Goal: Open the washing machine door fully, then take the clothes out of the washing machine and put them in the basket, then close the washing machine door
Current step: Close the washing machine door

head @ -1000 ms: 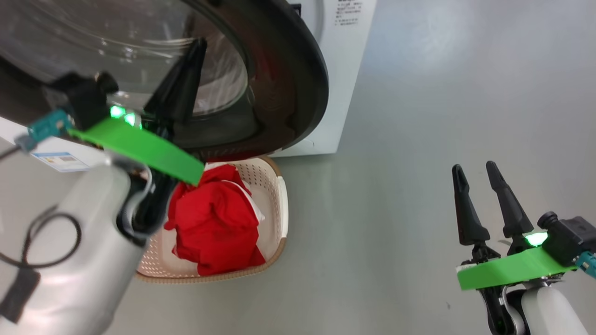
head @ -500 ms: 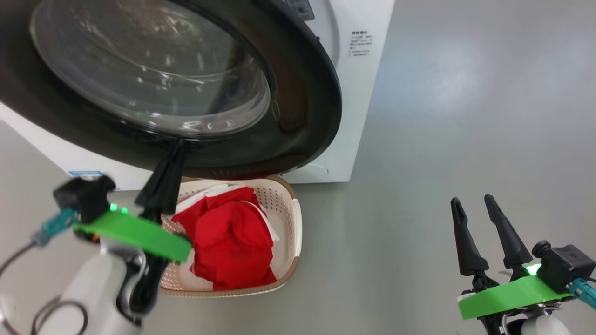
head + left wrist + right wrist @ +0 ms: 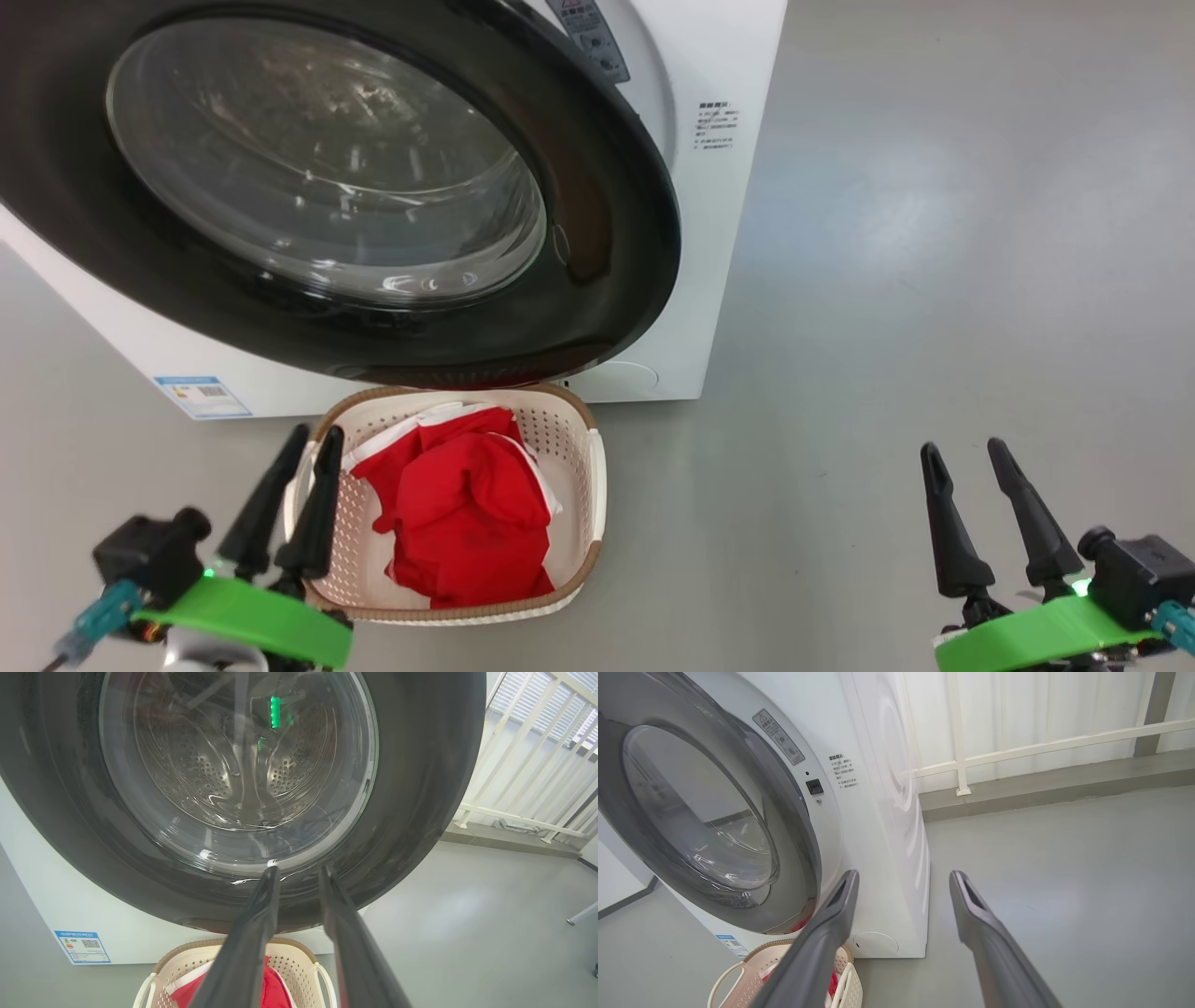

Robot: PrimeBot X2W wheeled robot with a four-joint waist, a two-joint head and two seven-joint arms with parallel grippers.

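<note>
The glossy black-ringed round glass door (image 3: 616,215) stands above and ahead of the nearer left tool (image 3: 317,435), slightly parted and empty; the right tool (image 3: 962,450) gapes empty.

Glossy glass door (image 3: 597,233); matt plastic basket (image 3: 598,485)

washing machine (image 3: 719,233): 1
washing machine door (image 3: 607,280): 1
basket (image 3: 590,485): 1
clothes (image 3: 467,523), red: one heap, number of pieces cannot be told
blue label (image 3: 201,397): 1
tools: 2, namely left tool (image 3: 316,433) and right tool (image 3: 963,448), two fingers each
</note>
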